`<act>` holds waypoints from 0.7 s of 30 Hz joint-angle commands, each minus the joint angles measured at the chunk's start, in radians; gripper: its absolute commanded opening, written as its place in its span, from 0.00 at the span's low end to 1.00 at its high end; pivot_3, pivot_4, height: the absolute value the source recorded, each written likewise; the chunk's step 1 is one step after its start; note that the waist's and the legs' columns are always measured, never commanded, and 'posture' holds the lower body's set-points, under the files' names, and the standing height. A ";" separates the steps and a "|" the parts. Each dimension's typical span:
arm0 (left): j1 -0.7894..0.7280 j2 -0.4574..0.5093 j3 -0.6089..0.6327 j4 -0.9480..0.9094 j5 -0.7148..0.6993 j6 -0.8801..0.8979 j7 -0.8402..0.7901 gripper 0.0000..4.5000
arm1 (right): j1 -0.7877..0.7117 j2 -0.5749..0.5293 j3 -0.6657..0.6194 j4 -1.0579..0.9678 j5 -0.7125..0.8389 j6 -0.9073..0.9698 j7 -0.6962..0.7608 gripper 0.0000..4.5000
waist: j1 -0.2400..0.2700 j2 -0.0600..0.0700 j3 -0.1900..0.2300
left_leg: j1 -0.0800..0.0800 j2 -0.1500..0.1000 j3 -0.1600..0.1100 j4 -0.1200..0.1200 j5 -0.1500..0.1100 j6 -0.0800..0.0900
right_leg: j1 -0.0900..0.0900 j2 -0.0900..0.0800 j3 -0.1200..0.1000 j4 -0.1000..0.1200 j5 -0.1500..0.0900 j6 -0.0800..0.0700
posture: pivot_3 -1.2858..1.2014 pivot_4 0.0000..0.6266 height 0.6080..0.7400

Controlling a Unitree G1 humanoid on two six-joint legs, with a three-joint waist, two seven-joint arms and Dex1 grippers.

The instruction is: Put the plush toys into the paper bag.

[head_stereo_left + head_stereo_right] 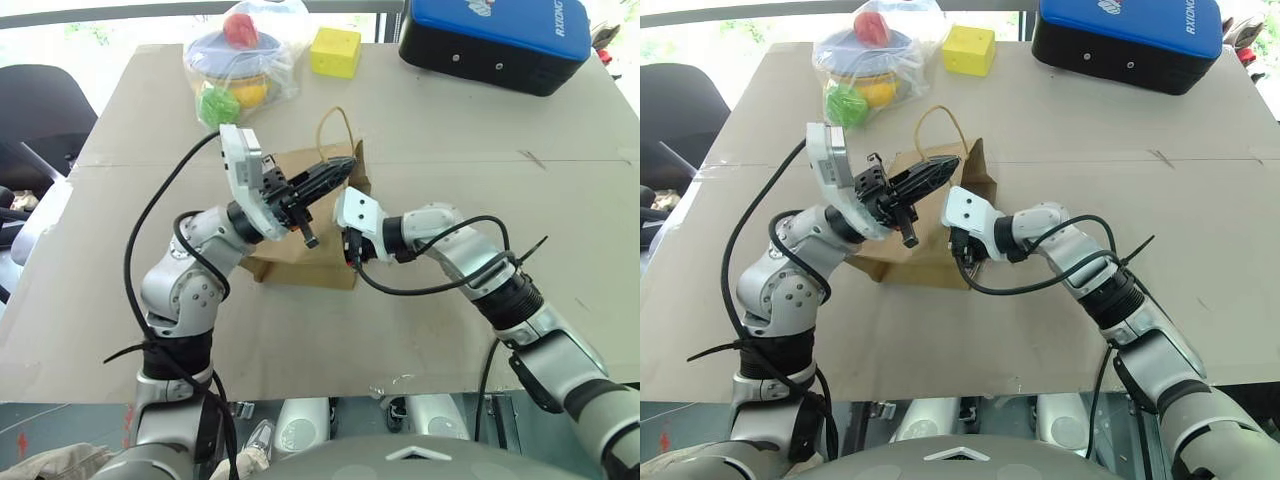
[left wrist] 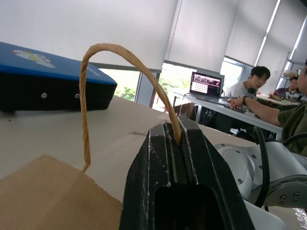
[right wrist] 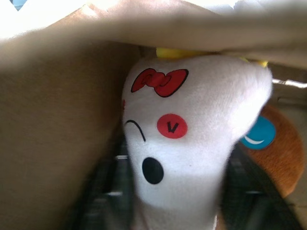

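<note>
Left gripper (image 1: 335, 176): centre of the head view, black fingers pinched tight on the twisted handle (image 2: 103, 72) of the paper bag (image 1: 300, 235), holding the mouth up.
Paper bag: lies on the cardboard-covered table (image 1: 560, 200), middle of frame, between the two arms.
Right gripper (image 1: 352, 250): just right of centre, reaching into the bag mouth; whether its fingers stand apart I cannot tell.
White plush toy (image 3: 192, 134): between the right fingers, inside the bag walls.
Brown plush toy (image 3: 276, 153): lower right of the wrist view, behind the white one, already inside.
Advice: keep the handle lifted, push deep, release fully before pulling out.
</note>
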 commanded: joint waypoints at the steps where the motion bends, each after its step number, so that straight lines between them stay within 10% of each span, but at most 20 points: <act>1: 0.021 0.010 0.007 -0.036 -0.008 -0.025 -0.020 0.00 | 0.032 -0.013 -0.054 -0.067 -0.009 -0.019 -0.017 0.74 | 0.001 0.000 0.000 | 0.000 0.000 0.000 0.000 0.000 0.000 | 0.000 0.000 0.000 0.000 0.000 0.000 | 0.52 0.24 0.95; 3: 0.030 0.024 0.016 -0.015 -0.010 -0.032 -0.044 0.00 | 0.068 -0.053 -0.077 -0.140 -0.002 0.022 -0.016 0.93 | 0.001 0.000 0.000 | 0.000 0.000 0.000 0.000 0.000 0.000 | 0.000 -0.001 0.000 0.000 0.000 0.000 | 0.52 0.24 0.95; 15: 0.044 0.057 0.025 0.057 -0.005 -0.067 -0.139 0.00 | 0.272 -0.276 -0.368 -0.670 0.118 0.489 -0.174 0.93 | 0.003 0.000 0.000 | 0.001 0.000 -0.001 -0.001 0.000 0.000 | 0.000 0.000 -0.001 0.002 0.000 0.000 | 0.52 0.24 0.95; 21: 0.038 0.060 0.031 0.072 -0.006 -0.074 -0.149 0.00 | 0.340 -0.203 -0.559 -0.708 0.197 0.895 -0.346 0.93 | 0.007 0.000 0.000 | 0.000 -0.001 -0.001 0.000 0.000 0.000 | 0.000 -0.001 0.000 0.002 0.000 0.000 | 0.52 0.24 0.95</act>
